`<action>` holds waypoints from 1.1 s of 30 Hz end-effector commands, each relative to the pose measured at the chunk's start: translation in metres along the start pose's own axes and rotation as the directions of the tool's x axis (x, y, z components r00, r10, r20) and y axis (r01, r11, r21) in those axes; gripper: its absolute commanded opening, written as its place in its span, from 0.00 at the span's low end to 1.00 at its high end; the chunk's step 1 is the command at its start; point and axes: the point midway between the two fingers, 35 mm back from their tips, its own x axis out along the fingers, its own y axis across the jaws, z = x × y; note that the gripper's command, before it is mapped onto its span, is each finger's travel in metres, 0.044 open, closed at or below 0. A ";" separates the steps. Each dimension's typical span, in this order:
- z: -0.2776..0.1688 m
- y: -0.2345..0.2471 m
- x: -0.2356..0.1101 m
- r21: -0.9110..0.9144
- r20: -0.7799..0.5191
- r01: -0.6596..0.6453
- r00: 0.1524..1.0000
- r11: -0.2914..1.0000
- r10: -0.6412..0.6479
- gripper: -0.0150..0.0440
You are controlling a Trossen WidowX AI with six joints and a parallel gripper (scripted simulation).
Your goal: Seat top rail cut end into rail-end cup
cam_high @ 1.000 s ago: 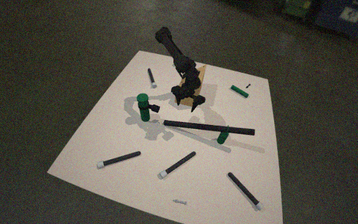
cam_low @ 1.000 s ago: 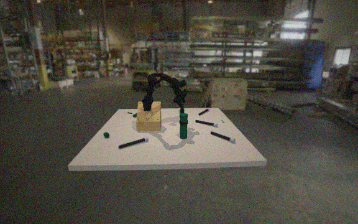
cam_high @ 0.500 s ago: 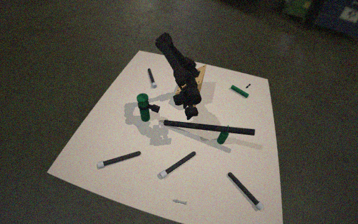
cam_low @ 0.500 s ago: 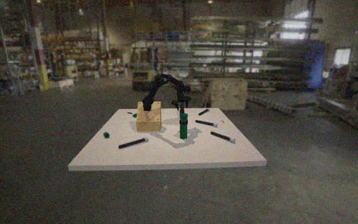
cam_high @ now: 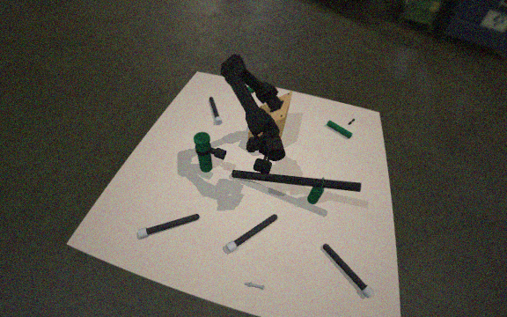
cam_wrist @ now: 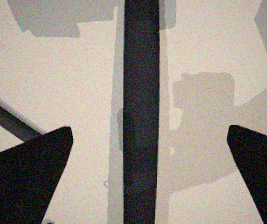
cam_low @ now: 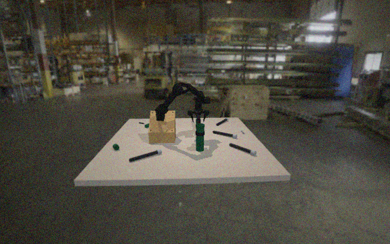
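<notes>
The black top rail (cam_high: 297, 180) (cam_wrist: 141, 63) lies level above the white board, passing through the loop cap on the small green post (cam_high: 315, 194). Its cut left end (cam_high: 235, 173) stands apart from the black rail-end cup (cam_high: 219, 153). The cup hangs on the brace band high on the big green post (cam_high: 202, 150) (cam_low: 200, 139). My gripper (cam_high: 262, 166) (cam_low: 198, 116) (cam_wrist: 150, 133) is open. It hangs just over the rail near the cut end, with one finger on each side and not touching it. In the exterior view the rail is hidden behind the post.
A wooden block (cam_high: 280, 112) (cam_low: 162, 128) holds the arm's base behind the gripper. Several spare black pipes with grey ends (cam_high: 167, 225) (cam_high: 250, 233) (cam_high: 347, 269) (cam_high: 214, 110) lie around the white board (cam_high: 117, 207). A green bar (cam_high: 339, 129) and a small bolt (cam_high: 253, 285) also lie there.
</notes>
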 end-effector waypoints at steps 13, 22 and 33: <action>0.000 0.000 0.047 0.021 -0.001 0.006 1.000 1.000 -0.006 1.00; 0.000 0.001 0.056 0.021 -0.001 0.006 1.000 1.000 -0.006 1.00; 0.000 0.001 0.074 0.020 -0.002 0.006 1.000 1.000 -0.006 1.00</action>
